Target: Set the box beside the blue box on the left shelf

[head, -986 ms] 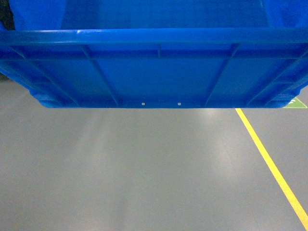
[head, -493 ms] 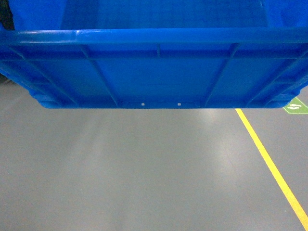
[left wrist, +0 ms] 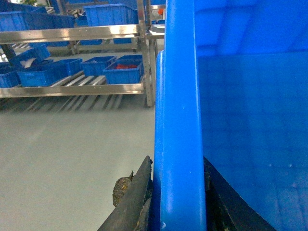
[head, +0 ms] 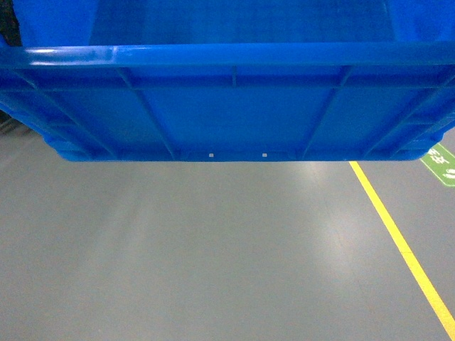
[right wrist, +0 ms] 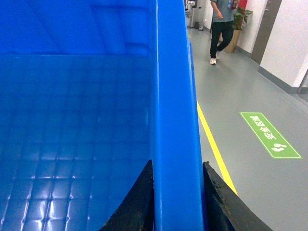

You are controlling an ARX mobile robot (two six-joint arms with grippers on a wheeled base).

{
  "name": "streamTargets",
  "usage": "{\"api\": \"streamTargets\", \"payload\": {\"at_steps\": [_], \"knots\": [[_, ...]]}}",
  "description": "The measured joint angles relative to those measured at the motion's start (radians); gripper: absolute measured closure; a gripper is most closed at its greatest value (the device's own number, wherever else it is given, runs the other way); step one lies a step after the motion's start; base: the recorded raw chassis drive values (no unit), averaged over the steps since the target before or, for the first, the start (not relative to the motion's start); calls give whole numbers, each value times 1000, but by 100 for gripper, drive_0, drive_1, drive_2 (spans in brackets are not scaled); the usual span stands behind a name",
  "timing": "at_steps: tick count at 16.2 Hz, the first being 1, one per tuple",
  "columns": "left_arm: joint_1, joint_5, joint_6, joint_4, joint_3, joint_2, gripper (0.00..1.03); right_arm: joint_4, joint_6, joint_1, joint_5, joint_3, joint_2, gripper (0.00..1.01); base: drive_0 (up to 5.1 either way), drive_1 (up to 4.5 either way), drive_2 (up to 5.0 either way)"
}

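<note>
The box (head: 234, 106), a big bright-blue ribbed crate, fills the top of the head view and hangs above the grey floor. My left gripper (left wrist: 177, 160) is shut on its left rim (left wrist: 180, 110), one dark finger on each side. My right gripper (right wrist: 178, 163) is shut on its right rim (right wrist: 173, 96) the same way. In the left wrist view, far off at the top left, stands the left shelf (left wrist: 72, 89), with roller rails behind a shiny steel bar. Several blue boxes (left wrist: 124, 71) sit on it.
A yellow floor line (head: 398, 241) runs along the right, with a green floor sign (head: 442, 162) beyond it. A person (right wrist: 221, 29) walks far off by a potted plant (right wrist: 238, 21) and a white wall (right wrist: 288, 43). An upper shelf level (left wrist: 72, 33) holds more blue crates.
The green floor sign has slid further into view at the right edge and the floor has shifted under the crate. The crate keeps its place in the head view.
</note>
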State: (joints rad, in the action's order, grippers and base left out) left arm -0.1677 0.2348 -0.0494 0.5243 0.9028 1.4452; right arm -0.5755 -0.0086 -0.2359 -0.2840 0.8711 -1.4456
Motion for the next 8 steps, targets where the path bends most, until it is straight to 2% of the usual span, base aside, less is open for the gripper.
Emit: {"api": "streamTargets", "payload": {"at_steps": [8], "knots": [[0,1,-2,1,0,0,83,1,0,0,0,0,0,80,-10,414,-434]]}}
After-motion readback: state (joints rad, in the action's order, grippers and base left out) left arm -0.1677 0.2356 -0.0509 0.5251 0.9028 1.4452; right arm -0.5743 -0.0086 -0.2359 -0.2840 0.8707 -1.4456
